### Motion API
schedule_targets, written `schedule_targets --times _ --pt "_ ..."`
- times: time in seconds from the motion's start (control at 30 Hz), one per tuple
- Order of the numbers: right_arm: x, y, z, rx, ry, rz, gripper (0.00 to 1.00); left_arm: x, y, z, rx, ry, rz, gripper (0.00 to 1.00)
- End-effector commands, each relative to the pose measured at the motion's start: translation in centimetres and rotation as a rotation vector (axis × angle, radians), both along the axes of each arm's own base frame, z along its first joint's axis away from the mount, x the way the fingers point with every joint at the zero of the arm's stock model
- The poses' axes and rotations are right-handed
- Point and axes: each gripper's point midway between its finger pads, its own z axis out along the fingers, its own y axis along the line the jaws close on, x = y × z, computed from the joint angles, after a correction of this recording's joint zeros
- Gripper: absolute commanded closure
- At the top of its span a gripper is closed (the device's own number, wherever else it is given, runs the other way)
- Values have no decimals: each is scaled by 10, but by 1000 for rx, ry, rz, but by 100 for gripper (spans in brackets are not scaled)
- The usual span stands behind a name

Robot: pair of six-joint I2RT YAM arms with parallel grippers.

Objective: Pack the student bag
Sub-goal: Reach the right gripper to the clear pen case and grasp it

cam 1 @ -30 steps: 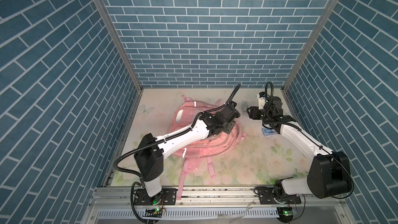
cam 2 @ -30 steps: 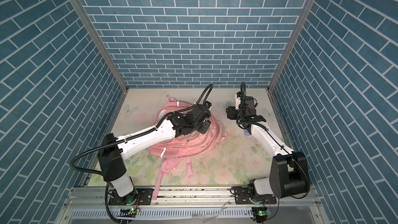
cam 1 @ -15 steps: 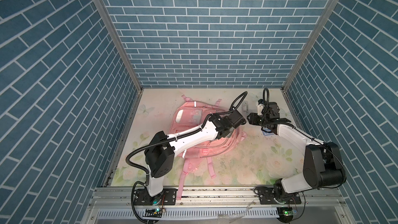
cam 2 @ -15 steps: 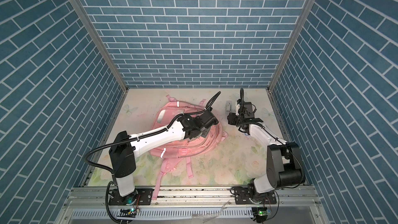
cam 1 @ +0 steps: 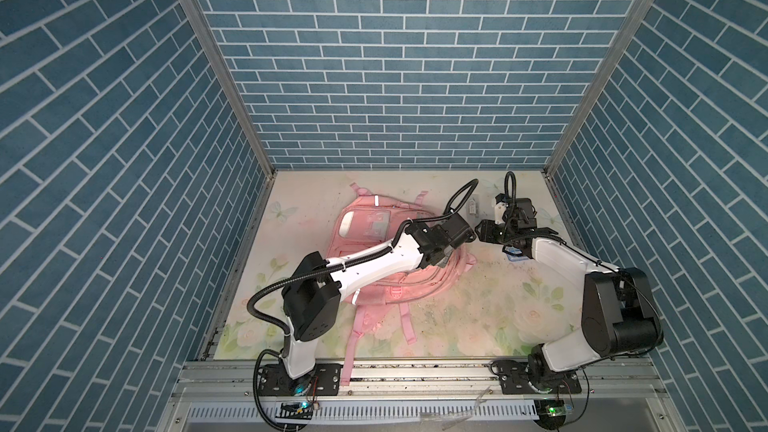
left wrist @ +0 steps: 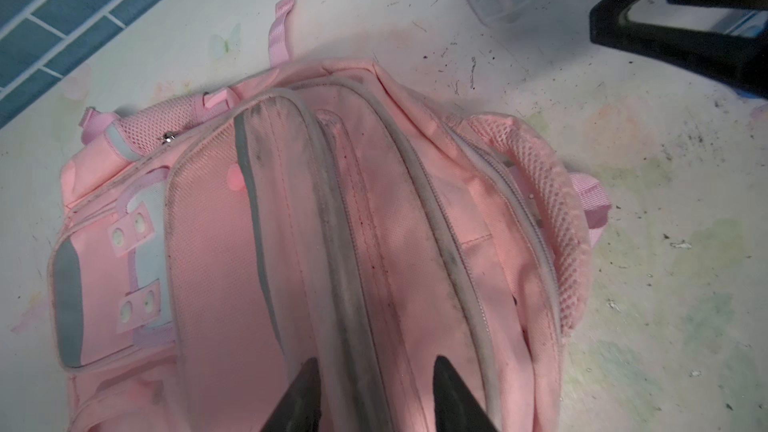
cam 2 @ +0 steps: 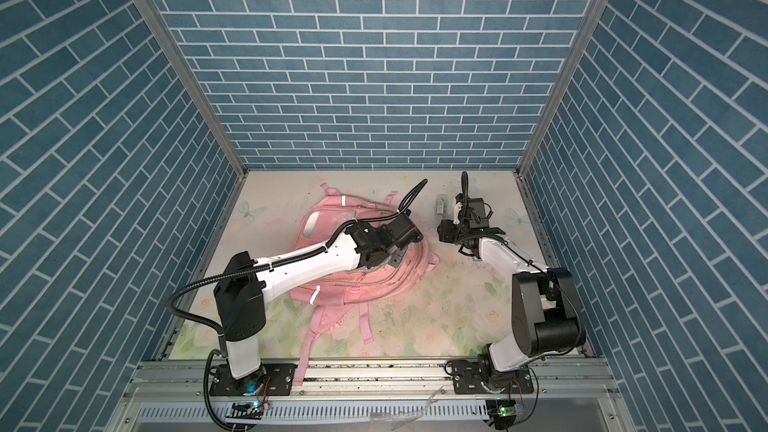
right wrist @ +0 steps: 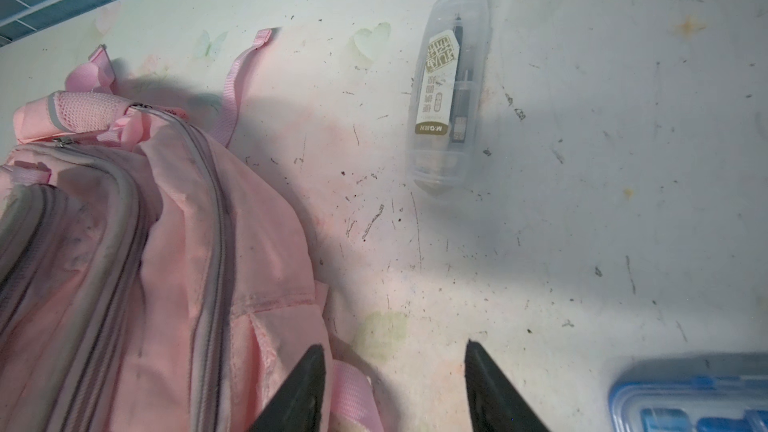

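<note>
In both top views the student bag (cam 1: 415, 286) lies flat on the flowered table (cam 1: 457, 317), left of the middle and toward the far half, with its straps (cam 1: 405, 322) trailing toward the near edge. The left arm (cam 1: 365, 263) reaches across it, and the left gripper (cam 1: 444, 256) points down at the bag's right part, where the wrist hides the jaws. The right gripper (cam 1: 482, 230) hangs just right of the bag, aimed left, near the left one but apart from it. A clear pen case (cam 1: 473, 206) lies farther back on the table, and a blue box (cam 1: 516, 257) shows from under the right arm (cam 1: 561, 255). In the left wrist view the left gripper's (left wrist: 376, 392) jaws stand partly spread, low over the bag's pink top, astride a grey-piped zip seam (left wrist: 332, 284). No fold looks pinched between them, and whether the tips touch the cloth cannot be told. In the right wrist view the right gripper's (right wrist: 392, 388) jaws are spread and empty, with bare table between them. One tip overlaps the bag's right edge, contact unclear. The pen case lies ahead, clear of the bag, and the blue box sits near the other jaw.
</note>
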Motion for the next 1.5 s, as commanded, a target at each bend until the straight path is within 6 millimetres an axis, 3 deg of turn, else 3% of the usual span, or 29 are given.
schedule_targets --times 0.0,0.17,0.47,0.67,0.77,0.93,1.17,1.27,1.47 --pt "-1 0 -4 29 24 -20 46 1 7 -9 43 11 23 60" --pt "-2 1 -5 29 26 -19 49 4 10 -5 39 1 31 76" --pt "1 -2 -10 9 32 -26 47 12 16 41 -78 -71 58 92" --pt "26 -11 -25 -69 52 -68 42 12 32 61 -244 -108 99 97" --pt "47 -14 -38 -111 95 -91 39 14 42 71 -414 -129 118 100" --pt "85 -21 -43 -168 73 -156 32 10 62 77 -561 -159 137 100" --pt "125 -16 -55 -179 111 -175 25 9 60 65 -567 -132 115 100" --pt "136 -5 -61 -144 117 -149 24 10 56 61 -561 -121 102 100" --pt "136 -12 -86 -191 194 -181 31 13 60 60 -539 -125 101 100"
